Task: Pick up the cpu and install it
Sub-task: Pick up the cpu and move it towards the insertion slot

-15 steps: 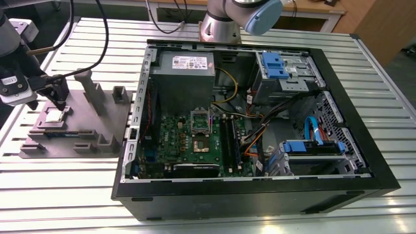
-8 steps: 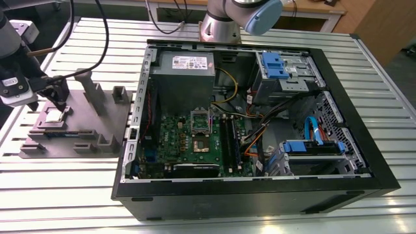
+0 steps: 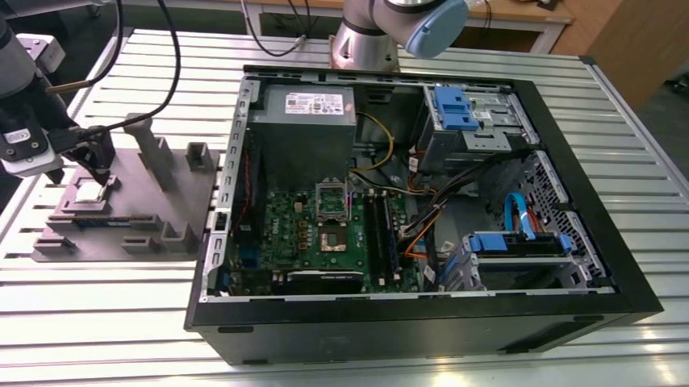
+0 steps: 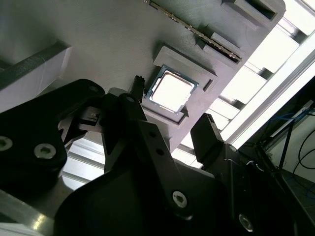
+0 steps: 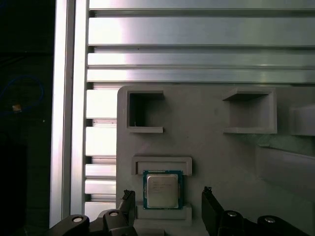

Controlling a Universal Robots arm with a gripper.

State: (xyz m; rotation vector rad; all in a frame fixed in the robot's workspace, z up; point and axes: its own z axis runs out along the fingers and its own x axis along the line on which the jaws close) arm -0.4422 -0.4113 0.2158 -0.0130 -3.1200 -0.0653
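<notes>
Now hovering with the gripper (image 5: 168, 193) spread apart, straddling the cpu (image 5: 161, 190), untouched in its snug pocket on the grey tray (image 5: 216, 157), presumably to keep it square for grasping.

Arm base column (image 3: 364, 47), exterior view: silver-grey cylinder topped by a rounded joint cap (image 3: 436, 28) in pale blue. Wrist housing (image 3: 22, 121): stacked grey and white blocks, with thin black cables (image 3: 177, 60) looping off the upper end. Gripper (image 5: 167, 194): matte black throughout, with two slim tapering fingers (image 5: 210, 206) carried on angular, flat-faced link plates (image 4: 147, 147). Round silver screw heads (image 4: 45, 151) are set into the plates in both wrist views.
</notes>
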